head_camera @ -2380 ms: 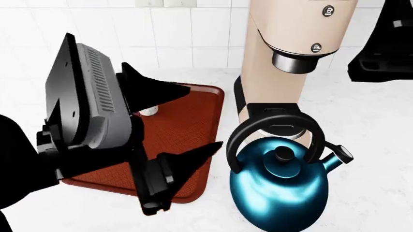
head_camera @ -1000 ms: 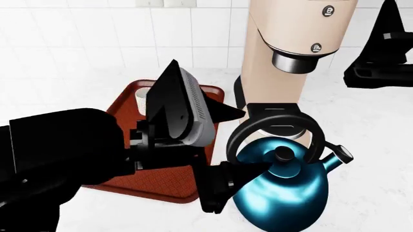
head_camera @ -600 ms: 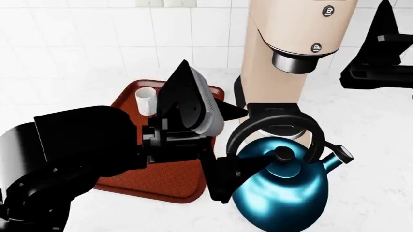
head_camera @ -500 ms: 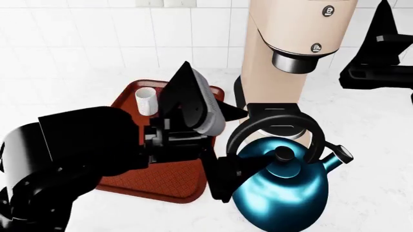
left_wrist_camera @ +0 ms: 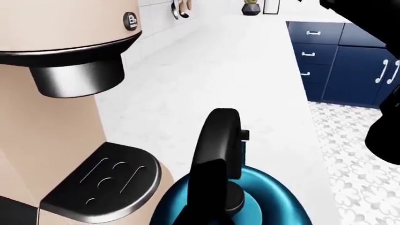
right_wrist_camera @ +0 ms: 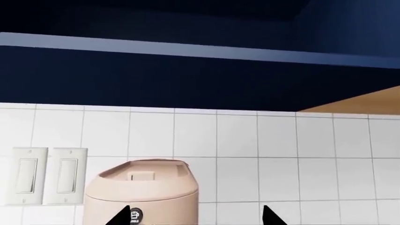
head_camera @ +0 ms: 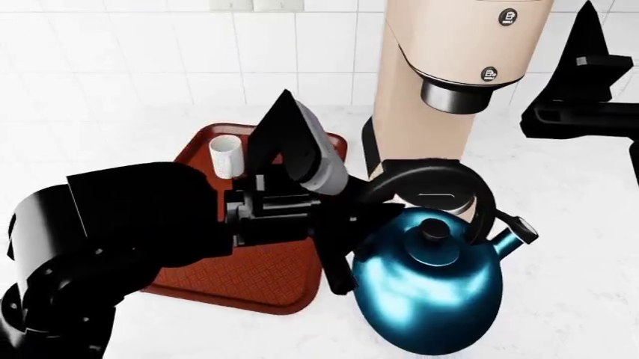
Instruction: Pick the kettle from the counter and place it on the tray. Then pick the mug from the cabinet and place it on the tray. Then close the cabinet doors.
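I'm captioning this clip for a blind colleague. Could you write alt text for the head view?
The left gripper reaches across the reddish-brown tray to the black arched handle of the teal kettle, which tilts on the white counter before a tall beige coffee machine. A small white item stands on the tray's far side.

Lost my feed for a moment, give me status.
Left gripper at the kettle handle, grip unconfirmed. Right gripper open, raised, empty. Kettle tilted beside the tray; small white item on tray. Coffee machine close behind.
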Motion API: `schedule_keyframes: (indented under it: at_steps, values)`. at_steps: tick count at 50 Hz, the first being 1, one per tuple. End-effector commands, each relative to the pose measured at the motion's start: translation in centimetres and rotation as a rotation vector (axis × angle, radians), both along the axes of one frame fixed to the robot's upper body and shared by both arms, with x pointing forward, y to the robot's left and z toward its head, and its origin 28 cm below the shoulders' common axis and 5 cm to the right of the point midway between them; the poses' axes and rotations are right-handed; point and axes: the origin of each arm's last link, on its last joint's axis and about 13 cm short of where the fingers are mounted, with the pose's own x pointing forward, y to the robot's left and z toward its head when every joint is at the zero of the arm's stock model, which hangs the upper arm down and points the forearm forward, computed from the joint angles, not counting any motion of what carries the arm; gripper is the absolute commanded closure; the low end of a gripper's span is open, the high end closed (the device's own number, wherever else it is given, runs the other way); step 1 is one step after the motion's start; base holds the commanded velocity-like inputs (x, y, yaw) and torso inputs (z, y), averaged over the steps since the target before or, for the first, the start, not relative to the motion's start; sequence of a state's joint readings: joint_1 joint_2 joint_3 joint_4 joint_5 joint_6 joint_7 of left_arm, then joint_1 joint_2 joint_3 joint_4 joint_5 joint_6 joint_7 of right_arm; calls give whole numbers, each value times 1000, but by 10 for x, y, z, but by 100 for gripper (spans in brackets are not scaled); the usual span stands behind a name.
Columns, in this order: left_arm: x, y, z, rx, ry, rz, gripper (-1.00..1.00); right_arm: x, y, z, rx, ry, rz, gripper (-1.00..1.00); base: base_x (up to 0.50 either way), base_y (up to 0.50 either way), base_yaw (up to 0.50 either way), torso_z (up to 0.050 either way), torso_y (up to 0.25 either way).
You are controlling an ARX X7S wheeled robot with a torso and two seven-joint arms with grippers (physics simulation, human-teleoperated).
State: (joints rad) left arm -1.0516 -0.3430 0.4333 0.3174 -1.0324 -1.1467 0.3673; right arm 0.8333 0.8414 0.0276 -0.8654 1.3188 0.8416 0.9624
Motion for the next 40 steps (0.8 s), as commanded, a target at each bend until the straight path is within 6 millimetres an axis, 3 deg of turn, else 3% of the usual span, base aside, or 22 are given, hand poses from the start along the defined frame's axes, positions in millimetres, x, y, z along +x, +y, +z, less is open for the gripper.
schedule_keyframes:
  at_steps: [1, 20, 40]
  values:
    - [1, 2, 13, -42, -30, 52, 100, 2, 1, -1, -2, 7, 4, -100, 0, 0, 0, 0, 0]
    - [5, 3, 26, -75, -69, 102, 100, 3, 1, -1, 2, 8, 3, -100, 0, 0, 0, 1, 0]
    - [-2, 30, 78, -202, -189, 223, 100, 5, 4, -1, -2, 10, 10, -100, 0, 0, 0, 0, 1]
